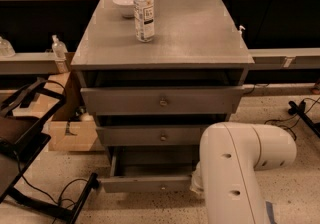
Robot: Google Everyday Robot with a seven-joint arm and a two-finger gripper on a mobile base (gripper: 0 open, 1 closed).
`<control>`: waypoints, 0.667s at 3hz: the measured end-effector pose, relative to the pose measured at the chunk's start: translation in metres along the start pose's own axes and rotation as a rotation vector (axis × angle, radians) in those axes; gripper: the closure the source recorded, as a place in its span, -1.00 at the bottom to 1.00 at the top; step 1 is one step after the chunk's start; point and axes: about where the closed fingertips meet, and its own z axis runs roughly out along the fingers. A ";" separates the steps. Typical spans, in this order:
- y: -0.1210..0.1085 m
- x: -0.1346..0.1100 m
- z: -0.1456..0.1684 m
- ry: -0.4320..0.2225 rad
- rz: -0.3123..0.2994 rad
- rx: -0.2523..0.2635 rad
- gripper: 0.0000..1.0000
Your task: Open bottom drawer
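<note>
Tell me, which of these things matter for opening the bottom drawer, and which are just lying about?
For the job: bottom drawer, already pulled out; white arm beside it, its tool hidden.
Lying about: water bottle and bowl on the cabinet top; cardboard box on the floor.
</note>
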 end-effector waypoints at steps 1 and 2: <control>0.000 0.000 0.000 0.000 0.000 0.000 0.64; 0.000 0.000 0.000 0.000 0.000 0.000 0.18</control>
